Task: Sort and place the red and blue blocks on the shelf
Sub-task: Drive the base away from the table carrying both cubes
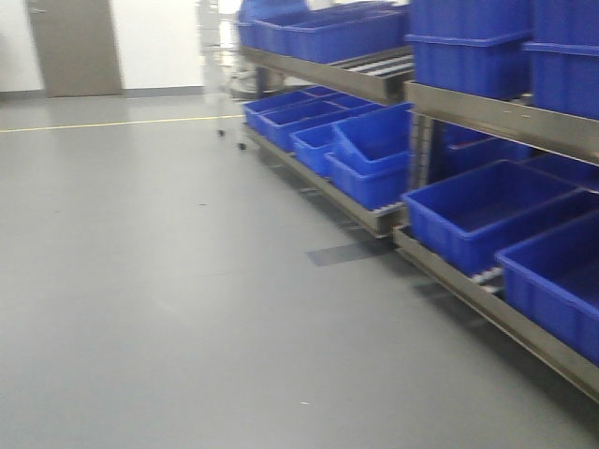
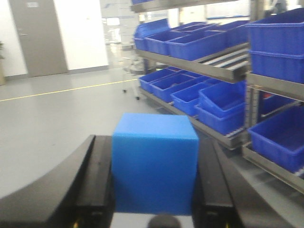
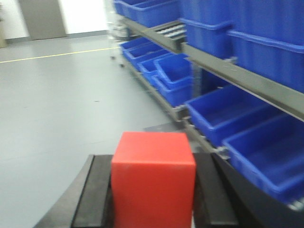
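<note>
In the left wrist view my left gripper [image 2: 154,142] is shut on the light blue block [image 2: 154,166], whose sides are pressed by both black fingers [image 2: 97,175]. My right gripper [image 3: 152,161] is shut on the red block [image 3: 153,178] in the right wrist view, one black finger [image 3: 97,190] on each side. The stainless-steel shelf [image 1: 487,117] runs along the right side of the front view, with white roller tracks [image 2: 232,57] on its upper level. Both blocks are held in the air, well short of the shelf. Neither gripper shows in the front view.
Large dark-blue bins [image 1: 487,210] fill the lower and upper shelf levels [image 3: 223,118]. Grey floor [image 1: 140,281] spreads to the left, with a yellow line [image 1: 103,123] and a grey door [image 1: 75,47] at the back. A dark patch [image 1: 339,253] lies on the floor by the shelf foot.
</note>
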